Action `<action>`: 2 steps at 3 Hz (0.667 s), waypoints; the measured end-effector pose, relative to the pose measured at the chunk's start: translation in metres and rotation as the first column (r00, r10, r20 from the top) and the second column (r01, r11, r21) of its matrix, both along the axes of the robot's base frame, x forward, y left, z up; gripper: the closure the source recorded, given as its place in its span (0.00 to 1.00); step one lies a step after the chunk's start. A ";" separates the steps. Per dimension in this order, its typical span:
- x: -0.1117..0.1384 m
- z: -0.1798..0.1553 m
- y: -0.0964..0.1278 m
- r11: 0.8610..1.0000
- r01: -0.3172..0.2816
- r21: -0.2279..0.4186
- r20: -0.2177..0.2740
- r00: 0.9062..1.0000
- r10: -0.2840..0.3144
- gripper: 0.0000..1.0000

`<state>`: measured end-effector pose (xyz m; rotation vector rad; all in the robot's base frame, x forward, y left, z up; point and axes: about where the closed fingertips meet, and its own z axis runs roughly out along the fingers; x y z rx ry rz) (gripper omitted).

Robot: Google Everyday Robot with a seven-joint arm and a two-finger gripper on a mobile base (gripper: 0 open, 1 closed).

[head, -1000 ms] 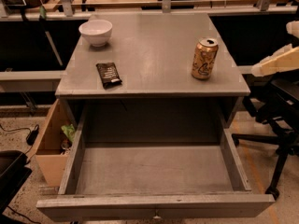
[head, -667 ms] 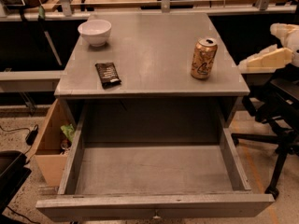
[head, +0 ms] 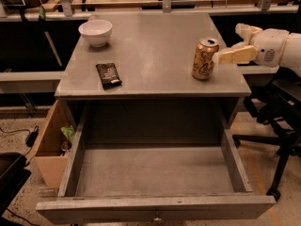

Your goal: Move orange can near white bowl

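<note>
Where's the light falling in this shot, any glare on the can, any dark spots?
Camera view: the tabletop is evenly lit; the orange can glints on its silver top; the white bowl looks bright; the open drawer is deeply shadowed at its back; the gripper, just right of the can in the picture, stands out pale against dark surroundings.

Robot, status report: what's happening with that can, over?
Gripper open at right edge of table, beside can, not gripping. Can upright, far from bowl. Packet lies off the straight path.
</note>
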<state>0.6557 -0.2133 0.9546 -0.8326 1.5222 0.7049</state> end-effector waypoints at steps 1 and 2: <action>0.009 -0.009 0.006 1.000 0.020 -0.019 0.036 0.999 -0.019 0.00; 0.017 -0.021 0.005 0.997 0.056 -0.056 0.077 0.996 -0.052 0.00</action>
